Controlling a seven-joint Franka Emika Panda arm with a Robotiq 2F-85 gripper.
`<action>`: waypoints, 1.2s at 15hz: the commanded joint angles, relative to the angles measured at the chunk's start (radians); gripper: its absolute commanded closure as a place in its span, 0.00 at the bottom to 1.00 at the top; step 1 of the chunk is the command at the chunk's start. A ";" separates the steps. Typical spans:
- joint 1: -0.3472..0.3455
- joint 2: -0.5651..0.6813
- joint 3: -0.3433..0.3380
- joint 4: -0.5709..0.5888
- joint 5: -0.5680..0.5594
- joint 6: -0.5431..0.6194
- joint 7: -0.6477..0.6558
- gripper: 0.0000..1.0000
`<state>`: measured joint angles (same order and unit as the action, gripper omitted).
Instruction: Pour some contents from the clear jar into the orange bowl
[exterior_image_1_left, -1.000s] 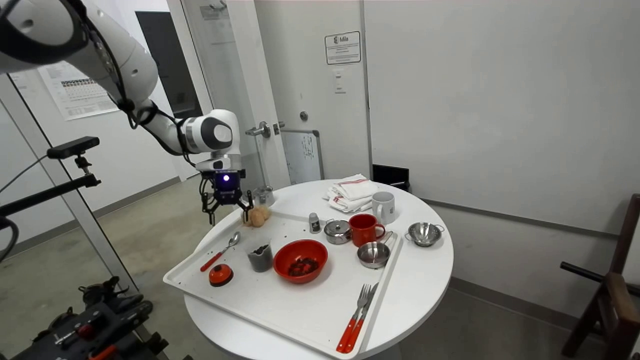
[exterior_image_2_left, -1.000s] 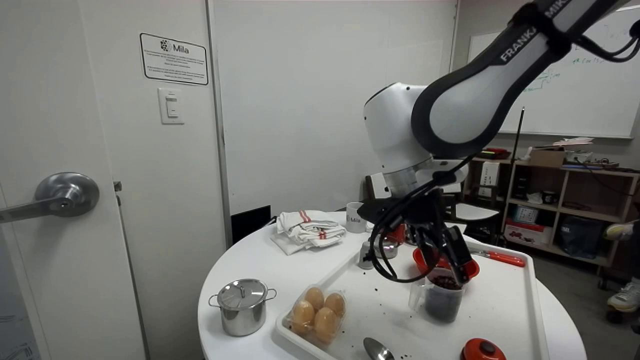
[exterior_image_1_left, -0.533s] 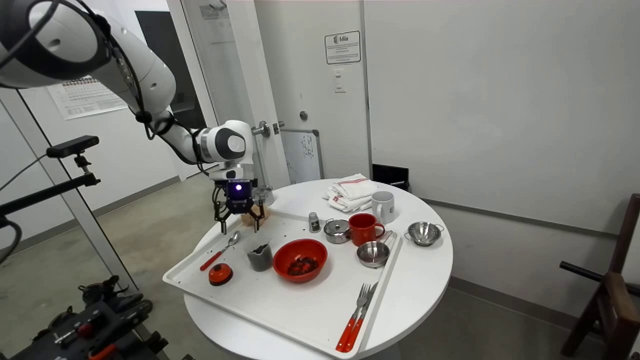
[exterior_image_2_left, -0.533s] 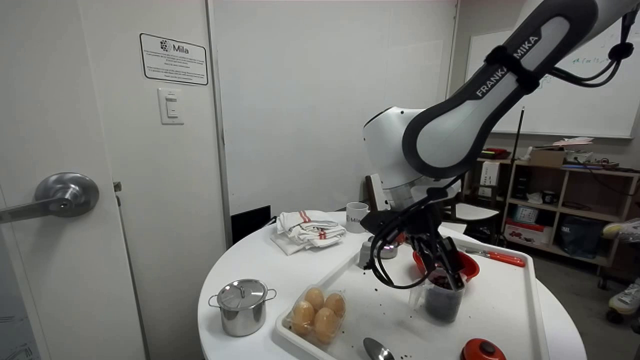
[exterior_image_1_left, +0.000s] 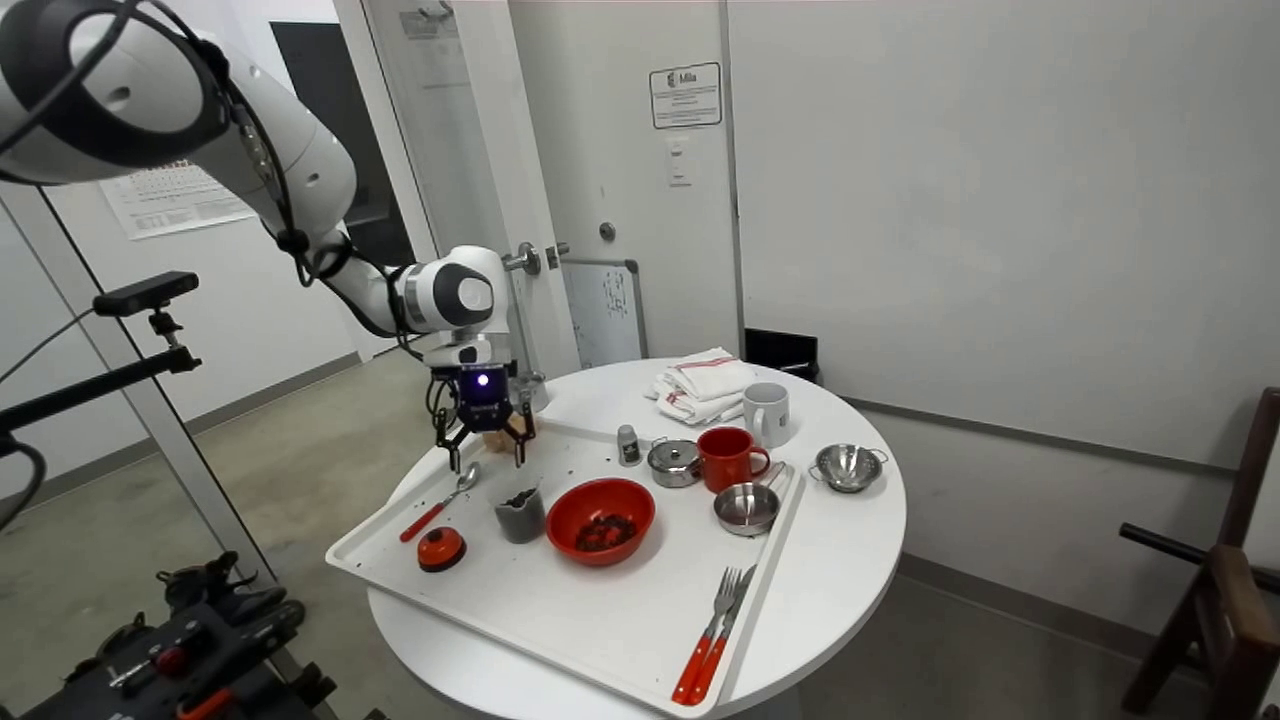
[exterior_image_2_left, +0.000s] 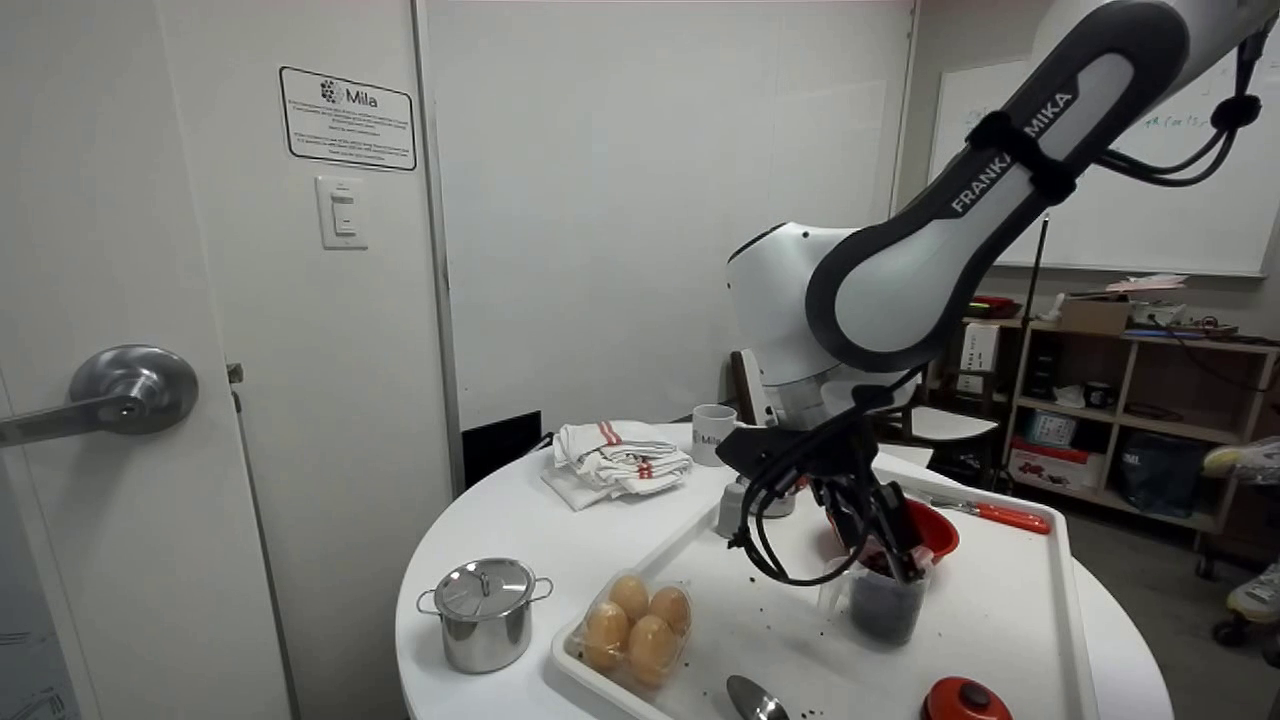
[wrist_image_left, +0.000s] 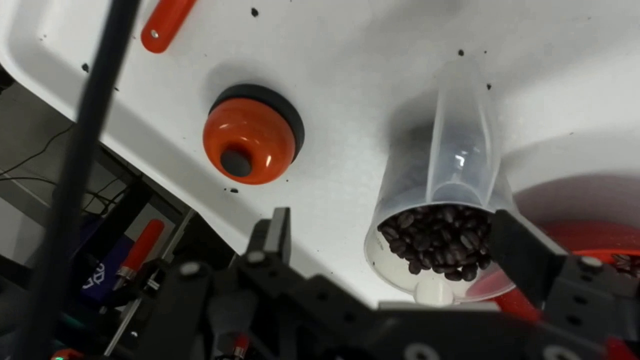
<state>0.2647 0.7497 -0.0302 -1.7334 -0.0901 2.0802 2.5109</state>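
Observation:
The clear jar is a translucent plastic jug with a handle, part filled with dark beans. It stands upright on the tray in both exterior views (exterior_image_1_left: 522, 518) (exterior_image_2_left: 885, 608) and in the wrist view (wrist_image_left: 402, 177). The orange bowl, wide and red-orange with some dark beans inside, sits right beside it (exterior_image_1_left: 575, 512) (exterior_image_2_left: 938, 530) and shows partly at the right of the wrist view (wrist_image_left: 585, 235). My gripper (exterior_image_1_left: 488, 465) (exterior_image_2_left: 885, 560) (wrist_image_left: 392, 229) is open and empty, pointing down just above the jar. One finger overlaps the jar's rim in the wrist view; I cannot tell whether they touch.
The white tray (exterior_image_1_left: 480, 600) also holds an orange knob-topped piece (exterior_image_1_left: 441, 549), a spoon (exterior_image_1_left: 440, 503), eggs (exterior_image_2_left: 640, 630), a shaker (exterior_image_1_left: 628, 446), a small lidded pot (exterior_image_1_left: 675, 463), a red mug (exterior_image_1_left: 728, 460), a steel pan (exterior_image_1_left: 747, 510) and cutlery (exterior_image_1_left: 715, 640).
My open gripper has moved down and to the right in an exterior view, closer to the jar, mostly in the first half second. The jar and the bowl have not moved.

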 joint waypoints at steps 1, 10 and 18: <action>0.003 0.048 0.001 0.048 -0.009 0.018 -0.039 0.00; 0.001 0.084 -0.004 0.076 0.001 0.051 -0.088 0.72; -0.003 0.061 0.001 0.059 0.012 0.040 -0.116 0.89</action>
<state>0.2648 0.8153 -0.0299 -1.6845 -0.0887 2.1289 2.4239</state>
